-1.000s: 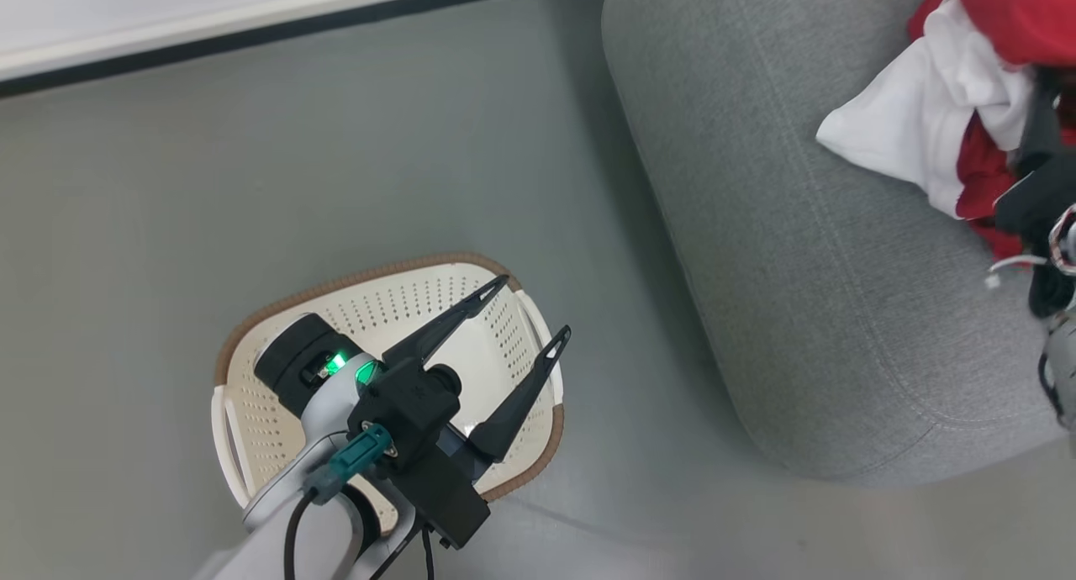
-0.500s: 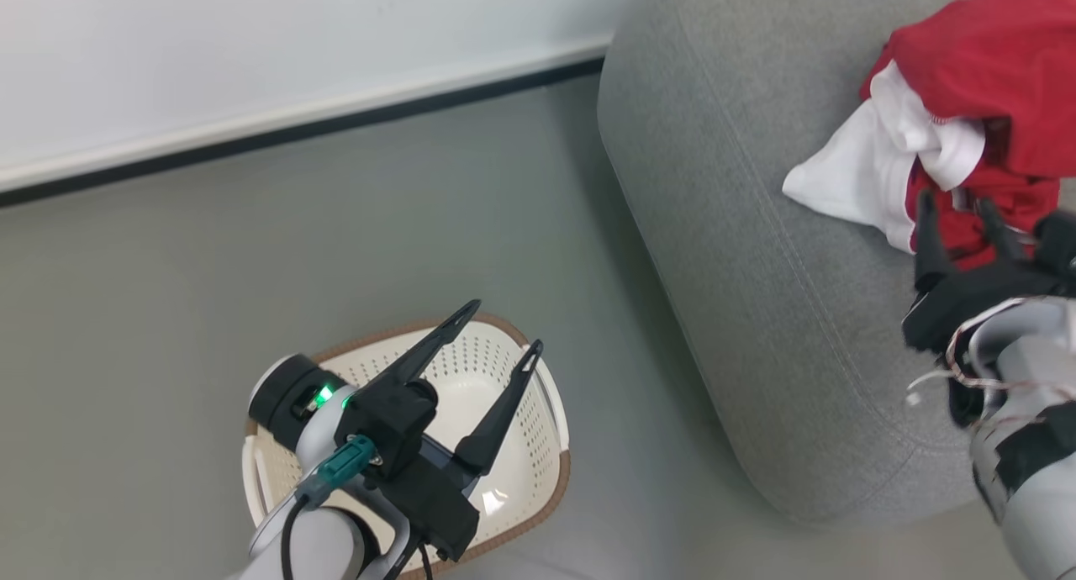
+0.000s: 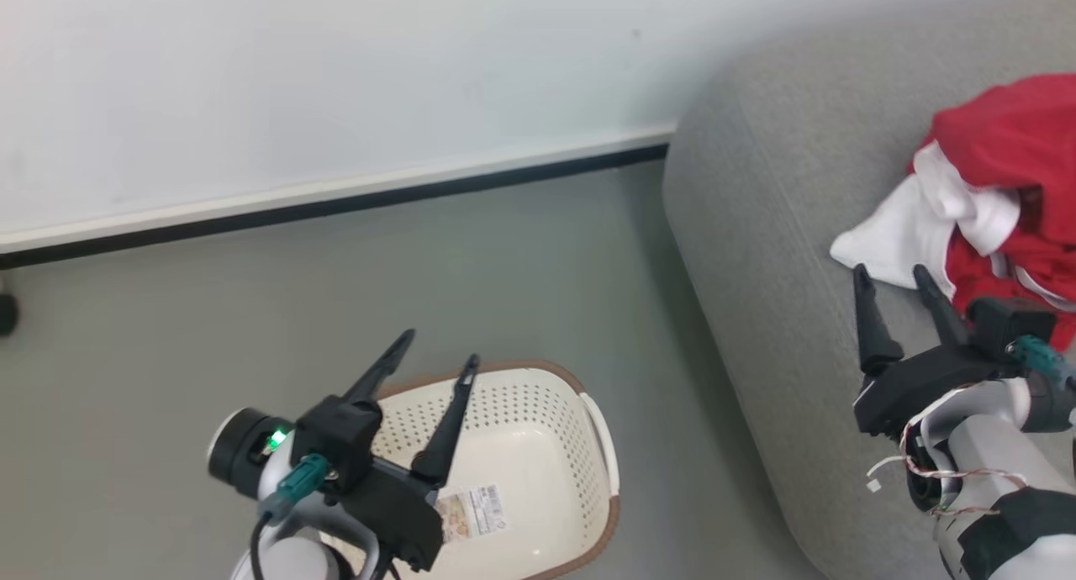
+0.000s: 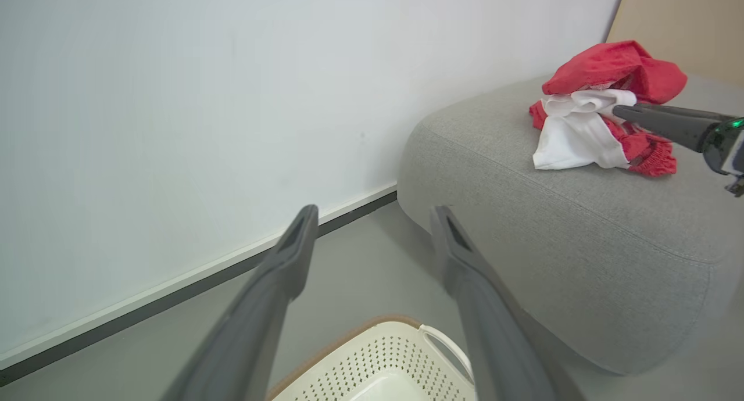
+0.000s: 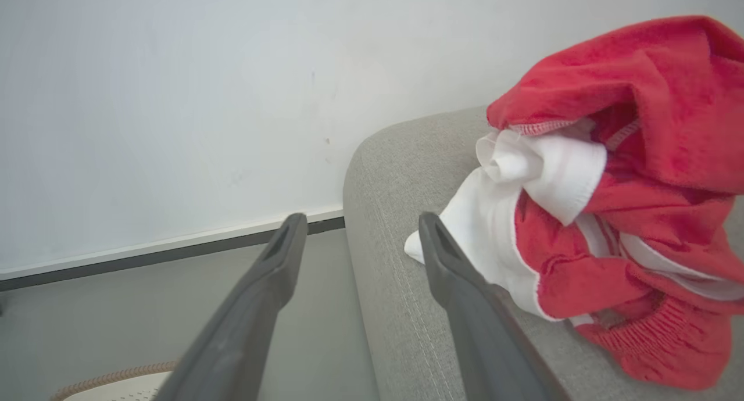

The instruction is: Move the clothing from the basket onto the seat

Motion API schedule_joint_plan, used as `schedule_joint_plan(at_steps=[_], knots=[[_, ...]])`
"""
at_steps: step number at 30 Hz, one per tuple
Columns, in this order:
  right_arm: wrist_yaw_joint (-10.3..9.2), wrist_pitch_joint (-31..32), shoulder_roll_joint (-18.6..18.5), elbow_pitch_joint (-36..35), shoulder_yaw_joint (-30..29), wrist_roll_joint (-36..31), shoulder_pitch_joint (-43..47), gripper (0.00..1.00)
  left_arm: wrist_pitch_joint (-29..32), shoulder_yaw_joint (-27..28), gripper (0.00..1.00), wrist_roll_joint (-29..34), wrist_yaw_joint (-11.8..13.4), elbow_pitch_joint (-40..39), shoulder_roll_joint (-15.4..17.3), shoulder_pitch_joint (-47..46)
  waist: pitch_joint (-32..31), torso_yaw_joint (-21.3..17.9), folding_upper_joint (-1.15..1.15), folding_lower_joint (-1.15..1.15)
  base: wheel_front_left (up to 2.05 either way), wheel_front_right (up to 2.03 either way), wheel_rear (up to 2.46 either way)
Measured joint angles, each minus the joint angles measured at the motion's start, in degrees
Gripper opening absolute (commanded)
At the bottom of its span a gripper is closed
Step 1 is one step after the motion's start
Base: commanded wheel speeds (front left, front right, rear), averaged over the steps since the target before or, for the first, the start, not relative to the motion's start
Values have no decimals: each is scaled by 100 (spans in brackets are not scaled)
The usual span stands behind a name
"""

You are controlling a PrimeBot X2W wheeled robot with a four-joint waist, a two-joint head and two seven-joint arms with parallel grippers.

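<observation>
Red-and-white clothing [image 3: 1009, 143] heaped on seat [image 3: 773, 269], far right; my right hand [image 3: 889, 271] released just beside it, left hand [image 3: 441, 347] released over basket [image 3: 546, 412].

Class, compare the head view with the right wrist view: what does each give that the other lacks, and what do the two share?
Head view's extra: the left gripper, open over the basket, and the basket's inside with a paper label.
Right wrist view's extra: a close look at the gathered red waistband of the clothing.
Shared: the clothing heaped on the seat, the right gripper open near it and holding nothing, a strip of the basket's brown rim, the grey floor and the white wall.
</observation>
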Motion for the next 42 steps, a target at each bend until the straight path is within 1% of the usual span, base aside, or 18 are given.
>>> schedule_joint_plan(at_steps=[2,9,11,14,23,28,39,42], knots=[[-4,0,16,-255,13,-67,135,100,-42,76,100,-3,77,60,19,48,-84,95,0,0,0,0,0],[-226,0,115,-1128,144,-244,744,100,-163,572,100,-123,341,132,145,322,-375,435,0,1,0,0,0],[-252,0,125,-1311,166,-266,867,100,-198,687,100,-179,386,135,148,417,-437,499,0,1,0,0,0],[-342,0,130,-1570,193,-292,1059,100,-249,842,100,-303,436,142,151,567,-522,579,0,1,0,0,0],[-548,0,85,-2201,190,-319,1646,100,-364,1110,100,-365,504,147,124,894,-729,743,0,1,0,0,0],[-605,18,56,-2473,199,-327,1931,100,-396,1245,100,-399,549,145,107,1072,-833,799,0,1,0,0,0],[-748,321,-112,-3108,151,-419,2348,100,-448,1450,100,-392,597,-21,19,1426,-975,861,1,1,0,0,0],[-756,407,-135,-3236,122,-419,2409,100,-448,1497,100,-375,597,-54,-1,1442,-975,867,1,1,0,0,0]])
